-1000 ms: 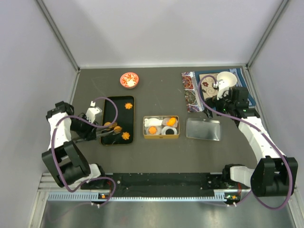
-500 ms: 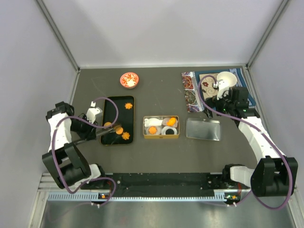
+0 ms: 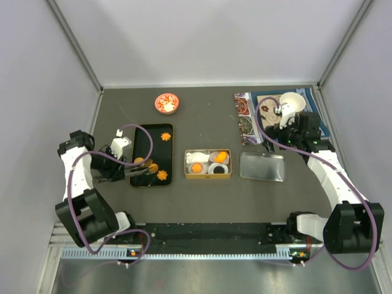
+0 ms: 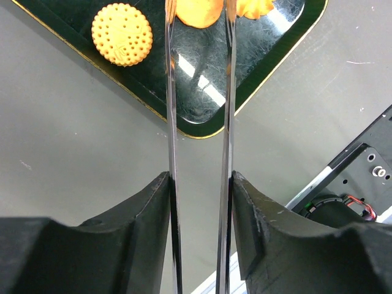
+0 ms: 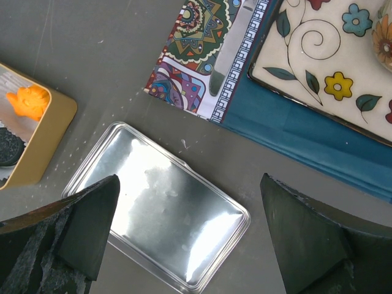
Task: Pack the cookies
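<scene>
On glossy black tray (image 4: 202,92), dotted round cookie (image 4: 122,33). Thin steel tongs (image 4: 228,92) clamped in left gripper (image 4: 199,184), blades hugging smooth orange cookie (image 4: 197,11). Reaching out above shiny rectangular lid (image 5: 159,208), right gripper (image 5: 187,184) gaping wide, empty.

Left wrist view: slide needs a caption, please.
Metal tongs in the left claw straddle an orange cookie on the black tray, round dotted cookie apart.

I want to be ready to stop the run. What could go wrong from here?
The jaws of the left gripper hold thin tongs whose tips flank an orange cookie; on such narrow, smooth blades it may slip in a lift.
The tips are near the glossy black tray; pressing down might shift it.
The gold tin lies apart from the tray, so a cookie dropped between them would likely land on the table.
</scene>
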{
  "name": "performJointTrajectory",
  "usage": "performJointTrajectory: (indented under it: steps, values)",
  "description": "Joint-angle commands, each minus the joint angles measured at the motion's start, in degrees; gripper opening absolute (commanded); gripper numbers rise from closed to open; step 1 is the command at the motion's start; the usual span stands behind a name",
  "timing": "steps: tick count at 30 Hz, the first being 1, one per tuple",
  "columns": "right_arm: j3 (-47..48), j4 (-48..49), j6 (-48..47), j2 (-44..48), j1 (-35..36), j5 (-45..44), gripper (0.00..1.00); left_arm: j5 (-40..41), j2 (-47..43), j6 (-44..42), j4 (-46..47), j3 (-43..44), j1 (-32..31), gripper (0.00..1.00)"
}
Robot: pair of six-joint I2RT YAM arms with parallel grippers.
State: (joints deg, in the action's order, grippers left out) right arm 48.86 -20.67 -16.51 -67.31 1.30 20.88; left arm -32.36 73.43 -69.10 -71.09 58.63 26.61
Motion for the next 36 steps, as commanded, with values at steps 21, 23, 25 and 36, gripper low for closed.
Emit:
performJointTrajectory:
  steps: [21,23,25,36]
  values:
    - [3.1,0.8,-0.9,-0.1,-0.6,0.6,0.99,-1.7,0.8,0.4,2.0,0.3,-0.2,0.53]
    - [3.1,0.8,-0.8,-0.1,-0.6,0.6,0.99,-1.7,0.8,0.3,2.0,0.2,-0.2,0.53]
    - [3.1,0.8,-0.9,-0.2,-0.6,0.6,0.99,-1.6,1.0,0.2,2.1,0.0,-0.2,0.53]
    - [3.1,0.8,-0.9,-0.2,-0.7,0.6,0.99,0.1,-0.2,-0.5,3.3,-1.9,-0.8,0.53]
